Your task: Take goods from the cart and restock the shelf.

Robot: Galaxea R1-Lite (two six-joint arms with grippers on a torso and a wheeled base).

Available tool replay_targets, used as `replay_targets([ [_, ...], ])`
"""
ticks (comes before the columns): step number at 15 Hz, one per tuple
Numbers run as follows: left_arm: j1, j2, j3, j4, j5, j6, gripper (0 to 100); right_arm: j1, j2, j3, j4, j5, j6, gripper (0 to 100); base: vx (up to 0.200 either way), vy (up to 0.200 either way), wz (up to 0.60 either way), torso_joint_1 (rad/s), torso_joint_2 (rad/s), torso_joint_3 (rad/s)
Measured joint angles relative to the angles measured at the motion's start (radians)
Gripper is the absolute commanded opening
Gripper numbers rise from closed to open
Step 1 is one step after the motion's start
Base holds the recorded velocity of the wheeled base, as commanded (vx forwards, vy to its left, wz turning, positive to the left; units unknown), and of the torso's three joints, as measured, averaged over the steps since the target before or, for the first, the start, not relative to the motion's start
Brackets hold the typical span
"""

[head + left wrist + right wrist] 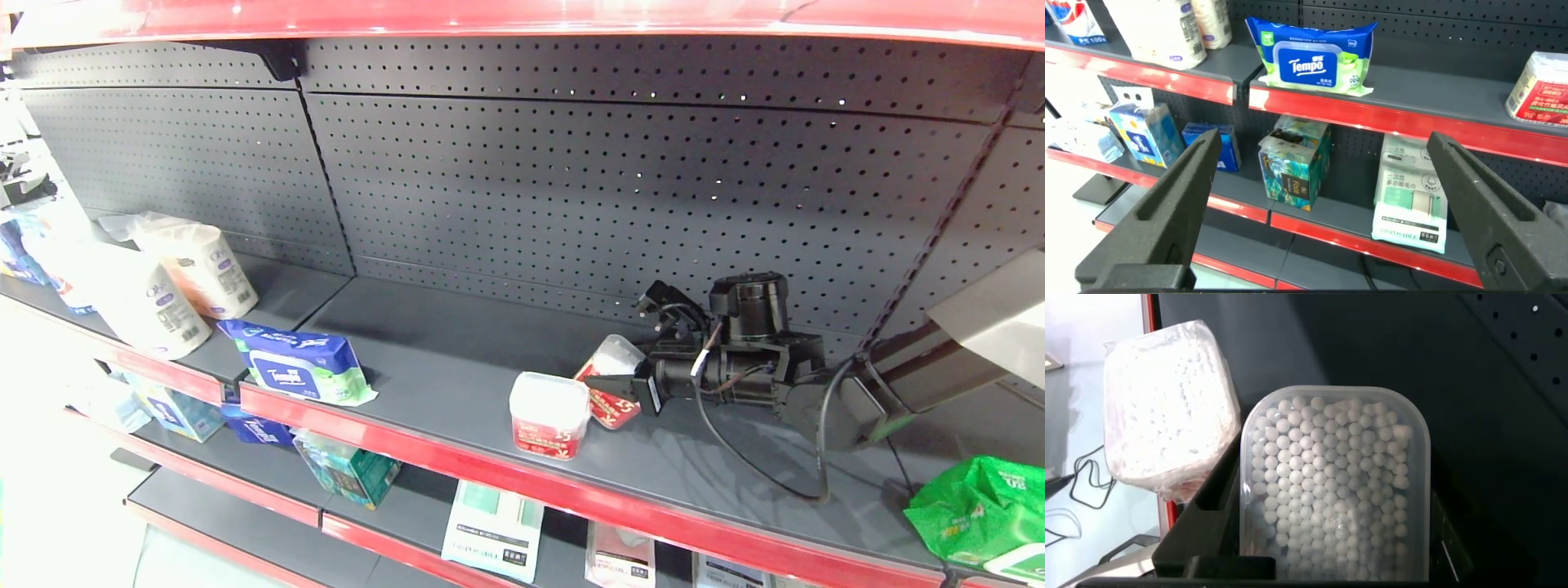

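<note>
1. The right gripper [611,390] reaches in from the right, low over the middle tier of the shelf [457,351]. Its fingers [1208,514] are clamped on either side of the held tub [612,355].
2. The held tub is a clear container with a red label, tilted over towards the right. In the right wrist view it is seen [1335,482] packed with small white beads.
3. The standing tub [549,412] is of the same kind and sits upright on the shelf close to the red front lip, just to the near left of the held one. Whether the two touch cannot be told. It also appears [1167,408] beside the held tub in the right wrist view.
4. The left gripper [1323,139] hangs in front of the shelving, facing the tier below, with its fingers [1167,212] spread wide and nothing between them.
5. A blue wet-wipe pack [298,363] stands at the front edge, well to the left of the tubs, and wrapped paper rolls [196,269] stand farther left.
6. A green pack [980,506] lies at the near right end of the same tier (partly cut off by the frame).
7. On the tier below, a teal box [1294,163] stands beside a white pack [1411,200].
</note>
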Motion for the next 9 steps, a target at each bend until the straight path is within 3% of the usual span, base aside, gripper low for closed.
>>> replay_targets([
  [9, 0.0, 0.0, 0.0, 0.0, 0.0, 0.0, 100, 0.006, -0.001, 0.004, 0.0, 0.0, 0.0, 0, 0.0, 0.0, 0.0, 0.0, 0.0, 0.0],
])
